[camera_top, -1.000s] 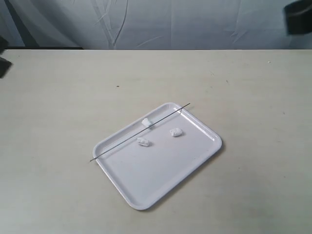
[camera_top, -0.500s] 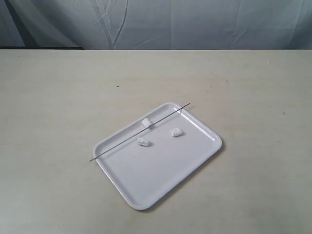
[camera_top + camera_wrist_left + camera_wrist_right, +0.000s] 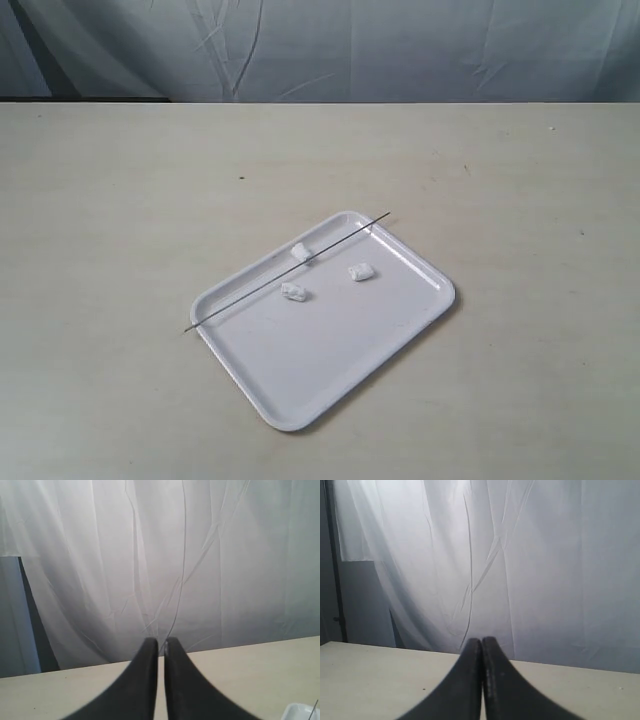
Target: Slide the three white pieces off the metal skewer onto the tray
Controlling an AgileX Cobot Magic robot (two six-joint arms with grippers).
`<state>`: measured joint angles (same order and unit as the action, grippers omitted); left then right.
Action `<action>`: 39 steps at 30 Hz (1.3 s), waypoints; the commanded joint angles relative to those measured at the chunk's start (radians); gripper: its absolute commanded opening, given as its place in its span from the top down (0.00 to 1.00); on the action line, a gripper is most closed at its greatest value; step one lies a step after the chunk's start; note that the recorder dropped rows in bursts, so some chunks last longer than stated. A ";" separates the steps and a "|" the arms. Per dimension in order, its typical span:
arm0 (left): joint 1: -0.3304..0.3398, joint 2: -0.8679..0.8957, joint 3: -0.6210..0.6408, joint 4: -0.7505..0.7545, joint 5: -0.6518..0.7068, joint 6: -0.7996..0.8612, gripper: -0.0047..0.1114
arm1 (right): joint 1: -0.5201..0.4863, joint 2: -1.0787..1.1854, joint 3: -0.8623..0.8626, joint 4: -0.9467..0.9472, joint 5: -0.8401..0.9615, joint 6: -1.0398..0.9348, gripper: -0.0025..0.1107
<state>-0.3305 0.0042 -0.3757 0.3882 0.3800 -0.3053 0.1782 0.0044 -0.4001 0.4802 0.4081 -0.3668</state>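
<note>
Across tray [image 3: 330,385] along its far rim, metal skewer [image 3: 288,272]; inside tray near that rim, three white pieces [image 3: 294,291]. Away from tray — left gripper [image 3: 161,647] and right gripper [image 3: 481,645], both pinched closed, empty.

Bare table [image 3: 520,200] rings the tray [image 3: 320,355]; the metal skewer [image 3: 288,271] lies across its far edge, apparently resting on the rim.

Three white pieces [image 3: 296,291] on the white tray [image 3: 300,395], thin metal skewer [image 3: 288,271] diagonally across its rim.
</note>
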 commanded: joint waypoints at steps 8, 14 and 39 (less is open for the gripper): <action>0.000 -0.004 0.003 -0.110 0.019 -0.003 0.91 | 0.004 -0.004 -0.001 0.003 0.002 0.003 0.98; 0.030 -0.004 0.003 -0.102 0.032 -0.002 0.91 | -0.022 -0.004 0.024 -0.193 -0.022 -0.027 0.98; 0.358 -0.004 0.223 -0.439 -0.089 0.321 0.91 | -0.159 -0.004 0.400 -0.462 -0.110 0.276 0.98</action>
<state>0.0221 0.0042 -0.1988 -0.0837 0.3899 0.0150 0.0151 0.0062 -0.0042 0.0356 0.2924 -0.0973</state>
